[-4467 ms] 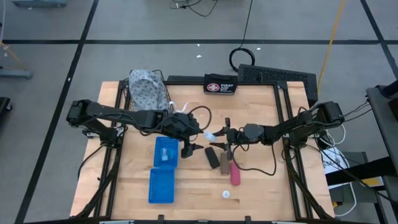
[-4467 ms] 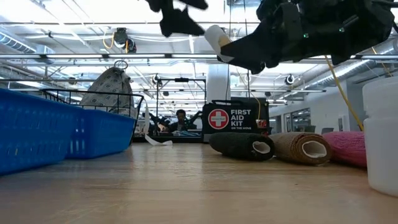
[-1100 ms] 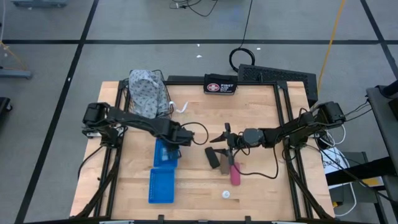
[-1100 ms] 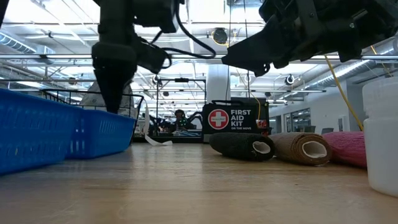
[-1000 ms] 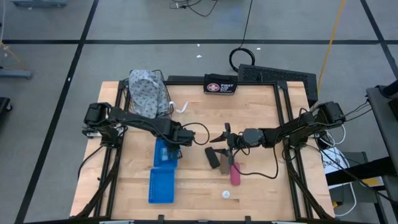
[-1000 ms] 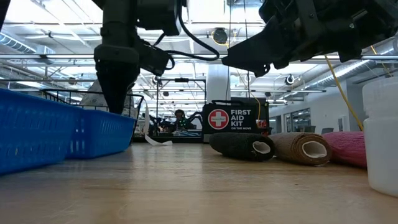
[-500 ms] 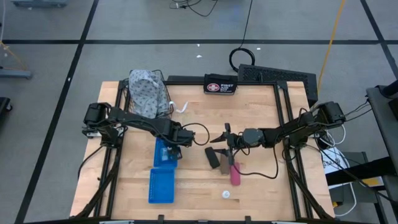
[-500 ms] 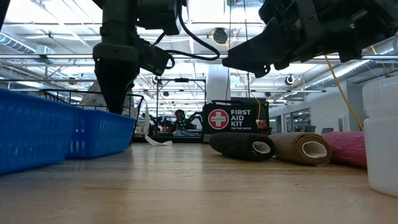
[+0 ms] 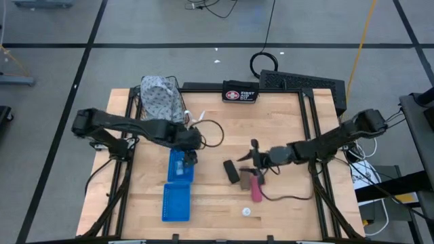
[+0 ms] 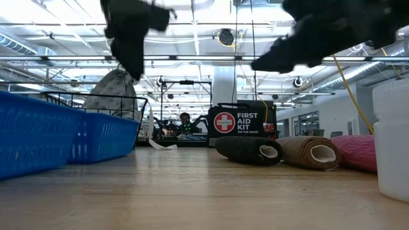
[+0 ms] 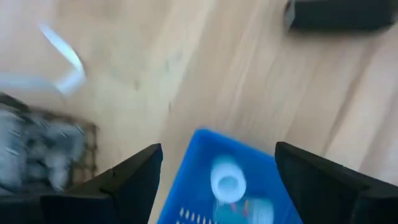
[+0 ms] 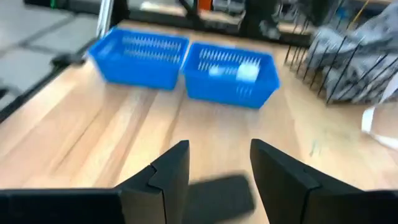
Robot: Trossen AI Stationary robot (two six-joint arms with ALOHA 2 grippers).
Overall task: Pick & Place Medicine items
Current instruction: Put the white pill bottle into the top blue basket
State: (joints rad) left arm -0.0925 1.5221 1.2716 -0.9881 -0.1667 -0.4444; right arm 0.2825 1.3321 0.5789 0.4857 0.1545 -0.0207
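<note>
the left gripper (image 9: 190, 157), fingers wide and empty, hangs over the blue basket (image 9: 180, 177) at 9 o'clock holding a white bottle (image 11: 227, 181), while the right gripper (image 9: 258, 167), fingers part open, might bump the black roll (image 9: 232, 171) away.

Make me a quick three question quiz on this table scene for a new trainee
1. True or false: a white bottle lies inside the blue basket.
2. Which roll lies nearest the right gripper? A) black roll B) pink roll C) brown roll
3. Fill in: the left gripper hangs open above the ____.

Key: 1 true; 2 C; 3 blue basket.
</note>
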